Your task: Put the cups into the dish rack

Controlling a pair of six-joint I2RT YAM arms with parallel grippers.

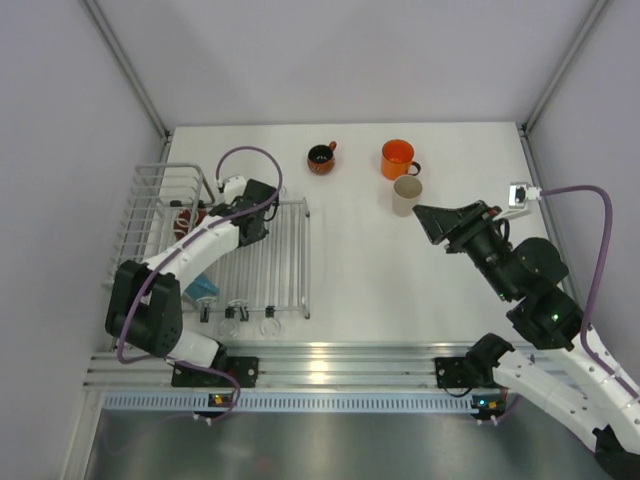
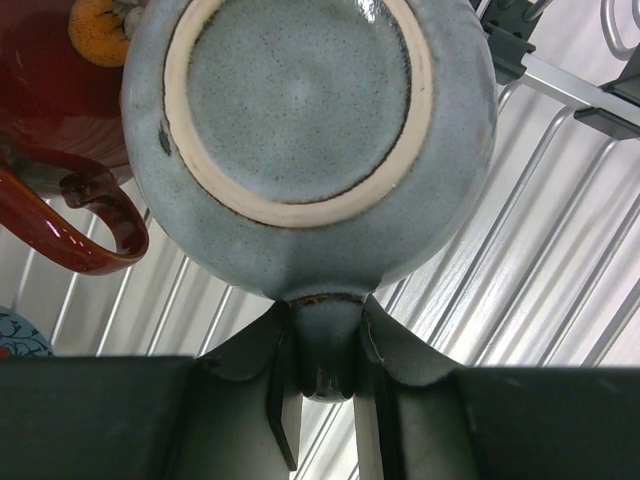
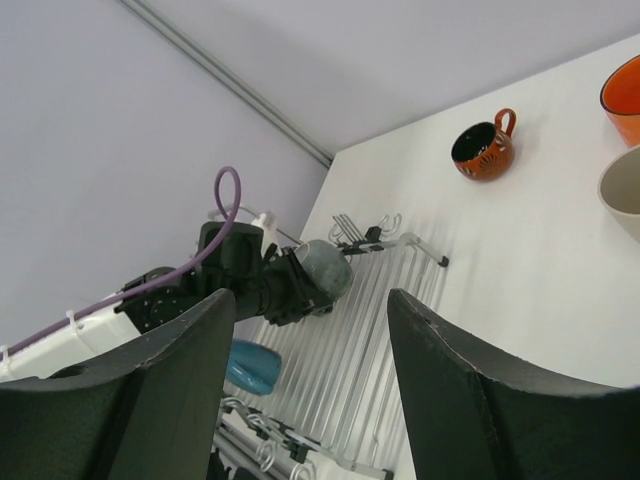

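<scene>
**Grey-blue mug** point(image 2: 300, 130): speckled glaze, bare cream foot ring, base turned to the left wrist camera. It is over the low slats of the dish rack point(image 2: 560, 250), just beside the wide red mug point(image 2: 50, 110).

**Left gripper** point(image 2: 325, 345): pinching the grey-blue mug's handle, seen best in the left wrist view.

**Right gripper** point(image 3: 312, 330): fingers spread, nothing between them, well right of the rack.

**Top view adds:** small dark red mug point(image 1: 321, 158), orange mug point(image 1: 398, 158) and cream mug point(image 1: 406, 195), all upright on the table point(image 1: 360, 280) right of the rack.
</scene>
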